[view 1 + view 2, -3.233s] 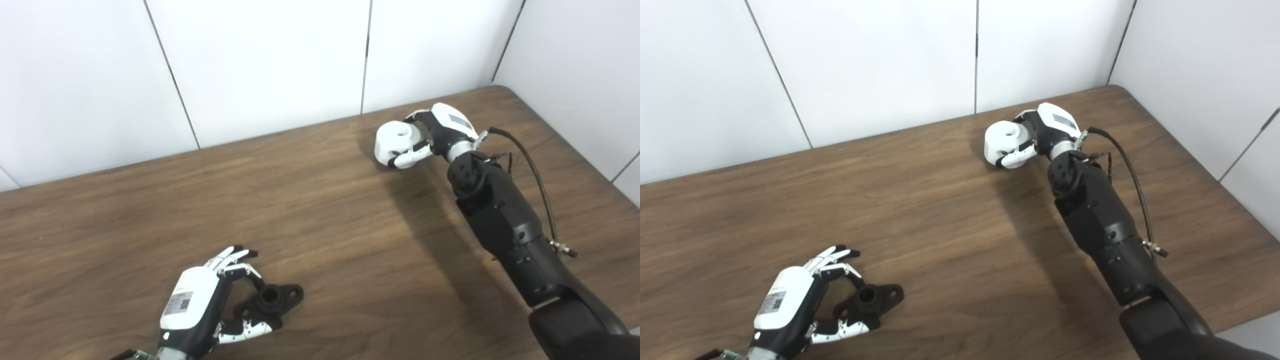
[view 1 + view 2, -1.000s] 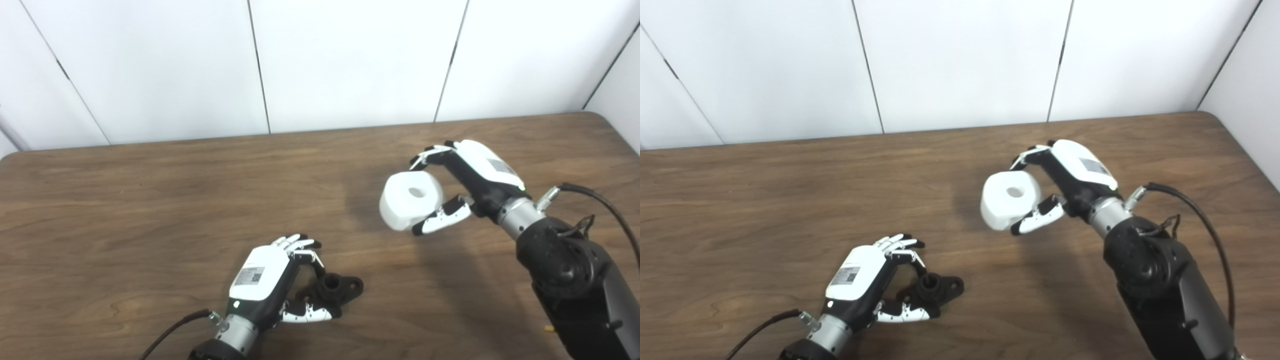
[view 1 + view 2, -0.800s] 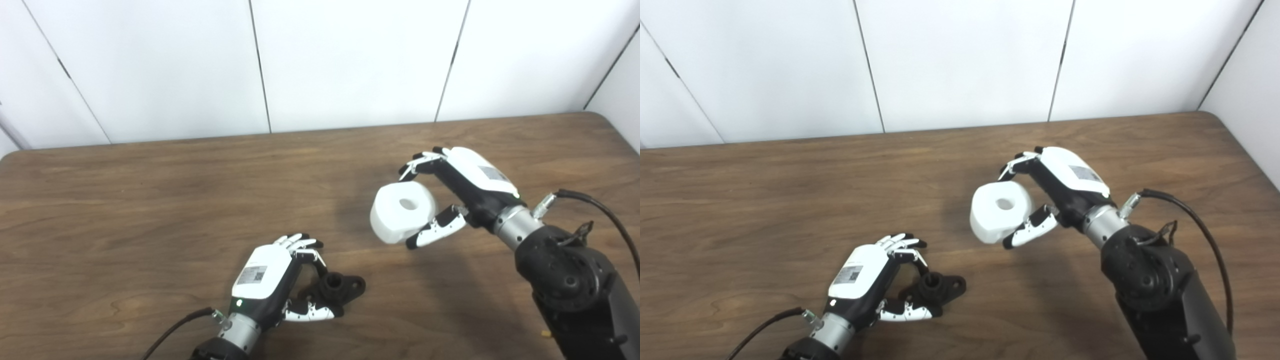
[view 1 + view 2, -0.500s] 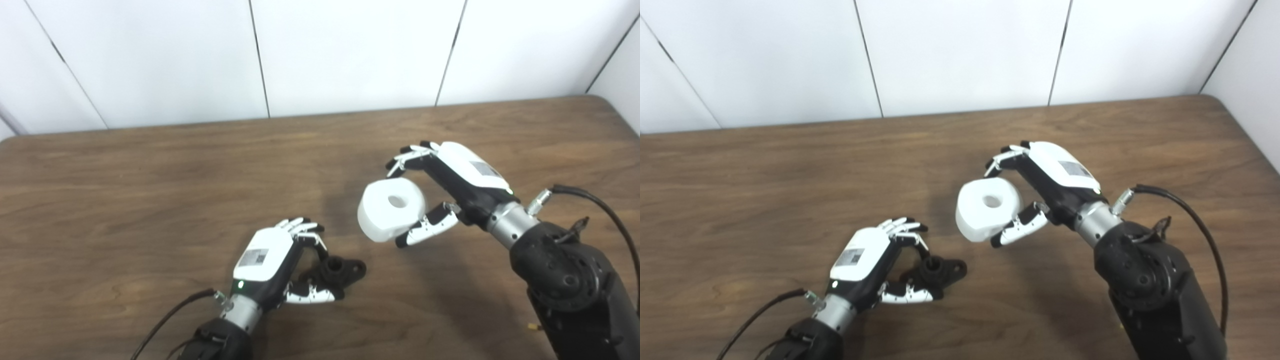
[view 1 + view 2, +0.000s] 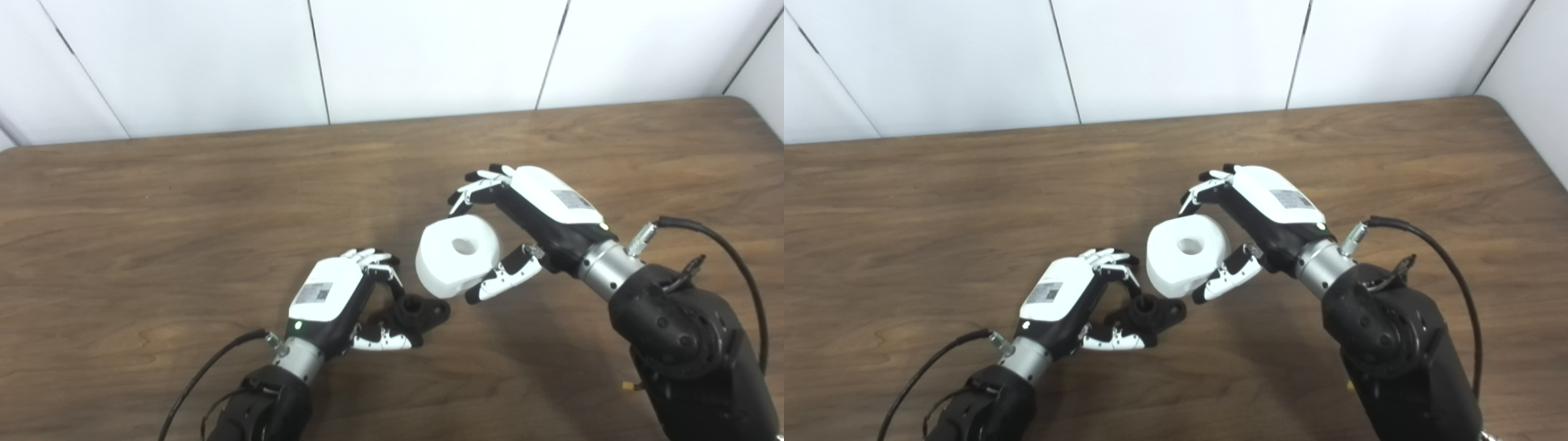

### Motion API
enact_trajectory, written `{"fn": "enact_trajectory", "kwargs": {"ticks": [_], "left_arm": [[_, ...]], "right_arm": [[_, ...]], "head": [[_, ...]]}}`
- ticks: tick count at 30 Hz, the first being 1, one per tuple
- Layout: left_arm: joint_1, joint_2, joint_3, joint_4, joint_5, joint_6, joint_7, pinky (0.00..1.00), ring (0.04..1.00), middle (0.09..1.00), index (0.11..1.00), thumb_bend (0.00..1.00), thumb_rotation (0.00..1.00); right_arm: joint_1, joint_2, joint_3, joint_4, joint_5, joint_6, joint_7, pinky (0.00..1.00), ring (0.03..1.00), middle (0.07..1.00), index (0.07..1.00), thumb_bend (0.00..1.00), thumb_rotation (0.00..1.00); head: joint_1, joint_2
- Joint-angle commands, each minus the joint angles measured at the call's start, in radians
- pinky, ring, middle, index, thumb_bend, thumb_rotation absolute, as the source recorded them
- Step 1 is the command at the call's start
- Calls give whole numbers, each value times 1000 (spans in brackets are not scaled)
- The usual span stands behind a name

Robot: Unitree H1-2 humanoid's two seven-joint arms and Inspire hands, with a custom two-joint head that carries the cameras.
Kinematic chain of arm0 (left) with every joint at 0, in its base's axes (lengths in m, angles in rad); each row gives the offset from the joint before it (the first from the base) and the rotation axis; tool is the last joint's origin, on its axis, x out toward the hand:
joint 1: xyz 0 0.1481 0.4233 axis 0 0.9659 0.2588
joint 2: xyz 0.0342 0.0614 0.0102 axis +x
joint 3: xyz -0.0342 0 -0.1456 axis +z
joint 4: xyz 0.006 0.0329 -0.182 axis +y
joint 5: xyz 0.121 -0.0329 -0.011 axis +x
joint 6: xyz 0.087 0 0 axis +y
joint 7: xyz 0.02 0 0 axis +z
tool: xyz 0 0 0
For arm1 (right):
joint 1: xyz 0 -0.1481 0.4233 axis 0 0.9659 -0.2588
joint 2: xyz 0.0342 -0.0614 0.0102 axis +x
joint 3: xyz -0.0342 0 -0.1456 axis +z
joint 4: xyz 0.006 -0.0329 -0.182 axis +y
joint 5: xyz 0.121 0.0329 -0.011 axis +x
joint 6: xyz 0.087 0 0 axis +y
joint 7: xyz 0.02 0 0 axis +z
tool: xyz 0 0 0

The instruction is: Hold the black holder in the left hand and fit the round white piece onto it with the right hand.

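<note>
Wood-grain desk (image 5: 184, 202). Left robot hand (image 5: 343, 303) clamped on matte black holder (image 5: 419, 311); right robot hand (image 5: 527, 229) gripping smooth white ring (image 5: 456, 254), now closer, just beside holder.

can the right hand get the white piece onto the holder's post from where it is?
Probably yes. The right hand holds the white piece just above and beside the holder, bore up. The post looks uncovered; the left hand grips the holder from the other side.
</note>
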Motion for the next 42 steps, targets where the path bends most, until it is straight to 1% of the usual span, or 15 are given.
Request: {"fn": "enact_trajectory", "kwargs": {"ticks": [1,7,18,23,32,42], "left_arm": [[14,3,-15,4,8,28,-63,880,883,826,490,515,60],[12,-5,-17,1,15,41,-71,879,890,829,490,515,61],[9,-13,-26,-11,32,52,-86,865,891,830,490,515,59],[9,-15,-30,-12,36,54,-86,866,891,830,490,515,59],[5,-23,-34,-14,39,60,-88,871,894,832,490,514,60],[4,-27,-36,-11,38,54,-81,878,892,830,490,515,59]], "right_arm": [[-18,15,6,-29,-6,-15,-11,1000,922,782,481,526,144],[-3,33,32,-15,-23,-33,-20,1000,910,774,480,527,143],[14,56,64,11,-45,-54,-21,1000,926,783,480,527,143],[25,62,66,20,-38,-73,-31,1000,922,782,480,526,142],[31,72,64,44,-29,-88,-47,1000,922,785,480,526,142],[37,79,77,68,-40,-116,-67,1000,915,781,480,527,142]], "head": [[1,0],[5,5],[12,6],[16,7],[24,8],[31,7]]}}
